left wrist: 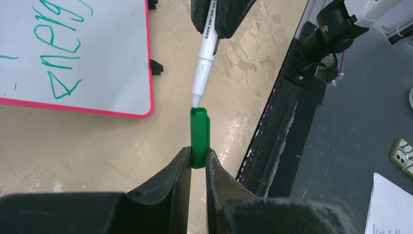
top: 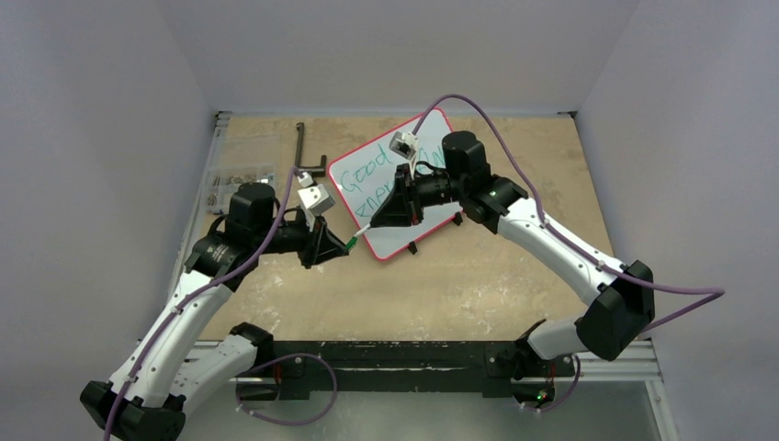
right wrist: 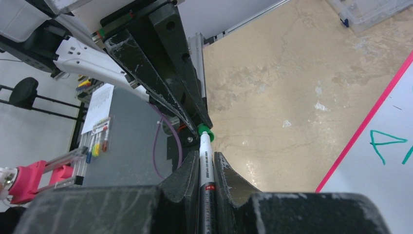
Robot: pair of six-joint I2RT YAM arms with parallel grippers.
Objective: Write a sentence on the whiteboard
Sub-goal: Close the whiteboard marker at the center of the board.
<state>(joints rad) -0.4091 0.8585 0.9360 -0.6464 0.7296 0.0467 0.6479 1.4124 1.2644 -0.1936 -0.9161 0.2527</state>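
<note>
The whiteboard (top: pixel 395 241) is lying flat on the table (top: pixel 459 276), and the sentence (top: pixel 366 173) is being shown on it in green. Just beside the whiteboard's near left edge, a green cap (left wrist: pixel 199 134) is being clenched by the left gripper (left wrist: pixel 199 155). A white marker (right wrist: pixel 206 178) is being gripped by the right gripper (right wrist: pixel 207 158), and its tip is being held at the cap's mouth.

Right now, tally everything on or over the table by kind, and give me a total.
Whiteboard: 1
Marker: 1
Green cap: 1
Clear parts box: 1
Black bar: 1
Robot hands: 2, left hand and right hand
Total: 7
</note>
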